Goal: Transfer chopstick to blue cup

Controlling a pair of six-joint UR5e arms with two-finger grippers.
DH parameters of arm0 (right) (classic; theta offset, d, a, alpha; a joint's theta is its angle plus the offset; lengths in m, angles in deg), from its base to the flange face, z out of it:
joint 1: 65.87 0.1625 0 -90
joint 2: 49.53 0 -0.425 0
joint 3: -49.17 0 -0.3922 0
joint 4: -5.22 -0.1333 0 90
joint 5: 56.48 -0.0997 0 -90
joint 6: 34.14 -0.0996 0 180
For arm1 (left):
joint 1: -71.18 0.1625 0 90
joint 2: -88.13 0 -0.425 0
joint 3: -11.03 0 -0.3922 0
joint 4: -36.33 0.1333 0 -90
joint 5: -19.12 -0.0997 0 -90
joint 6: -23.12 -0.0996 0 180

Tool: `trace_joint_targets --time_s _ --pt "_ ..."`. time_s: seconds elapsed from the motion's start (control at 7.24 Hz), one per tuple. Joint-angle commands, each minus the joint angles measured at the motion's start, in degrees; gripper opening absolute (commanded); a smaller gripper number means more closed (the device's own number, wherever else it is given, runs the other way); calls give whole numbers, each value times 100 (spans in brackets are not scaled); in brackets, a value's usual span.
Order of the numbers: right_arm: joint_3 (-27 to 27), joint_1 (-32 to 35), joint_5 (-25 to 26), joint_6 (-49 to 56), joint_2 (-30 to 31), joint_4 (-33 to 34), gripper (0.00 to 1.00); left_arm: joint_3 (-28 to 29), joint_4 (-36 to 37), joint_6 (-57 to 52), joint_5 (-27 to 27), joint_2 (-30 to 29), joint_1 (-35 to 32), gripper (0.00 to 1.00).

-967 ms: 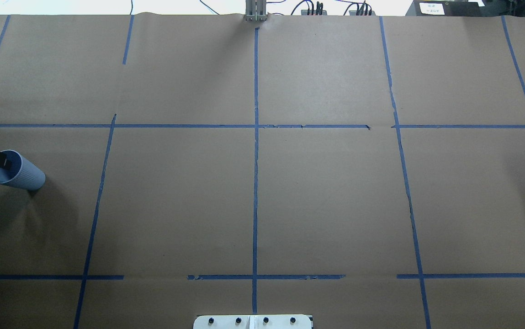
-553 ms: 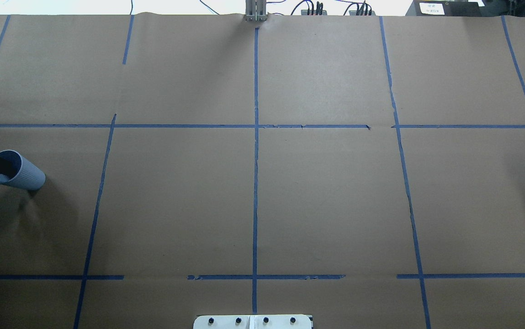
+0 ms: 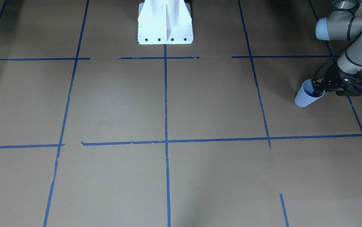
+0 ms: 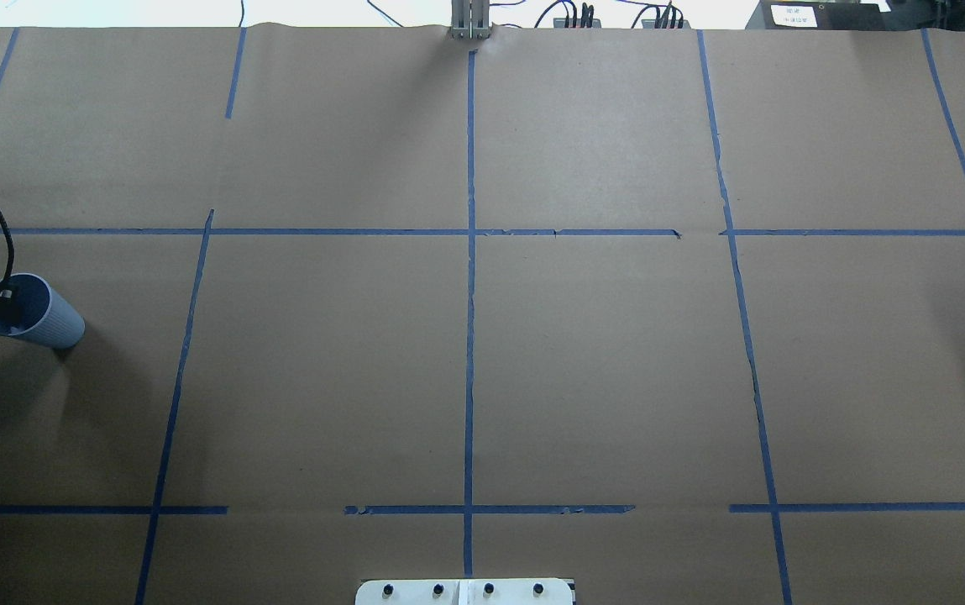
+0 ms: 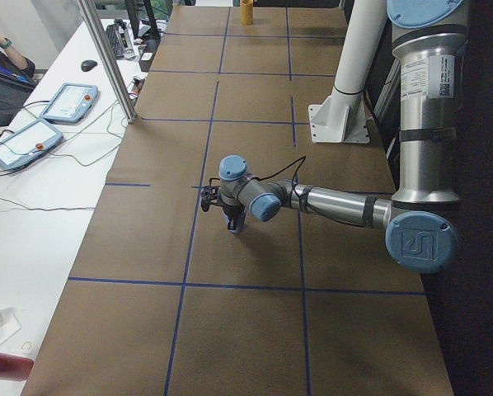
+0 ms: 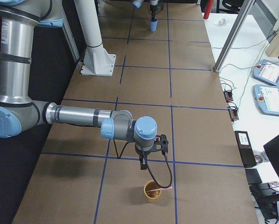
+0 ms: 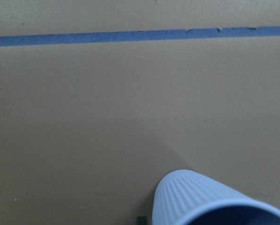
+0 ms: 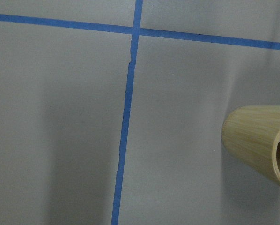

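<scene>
We count one blue cup [image 3: 305, 97], one bamboo cup [image 6: 151, 194] and one chopstick [image 6: 153, 190]. For the left end effector [image 3: 318, 91], we cannot tell the grip; the right end effector [image 6: 142, 164] is empty, but we cannot tell whether it is open or closed.

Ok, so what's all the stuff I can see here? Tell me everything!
blue cup: one, light blue, near the table end on the robot's left.
tan cup: one, tan, near the opposite end.
chopstick: one, pinkish, in the tan cup, poking over its rim.
tape lines: many, blue, a grid across the table.
table: one, brown paper cover.
base: one, white, middle of the robot's side.
tablets: two, grey and blue, on the white side desk.
left arm: one, grey with blue caps, reaching to the blue cup.
left fingers: black, at the blue cup's rim.
right arm: one, grey with blue caps, by the tan cup.
right fingers: black, above the table beside the tan cup.
</scene>
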Motion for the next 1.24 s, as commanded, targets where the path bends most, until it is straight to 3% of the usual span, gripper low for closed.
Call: trace_joint_targets --time_s 0.0,0.28,0.55,0.83,1.11 --pt "-8 0 -8 -9 0 0 100 -75 397 18 283 -465 2 0" --pt "-8 -9 -8 -9 0 0 100 -250 1520 227 399 -1509 45 0" --pt "-8 -26 -8 0 0 0 100 -216 1945 1916 303 -2670 1138 0" --pt "-8 -44 -8 -9 0 0 100 29 2157 3029 -599 -3690 1967 0" --pt "1 -53 -8 -9 0 0 100 598 2184 3548 -1091 -4612 2346 0"
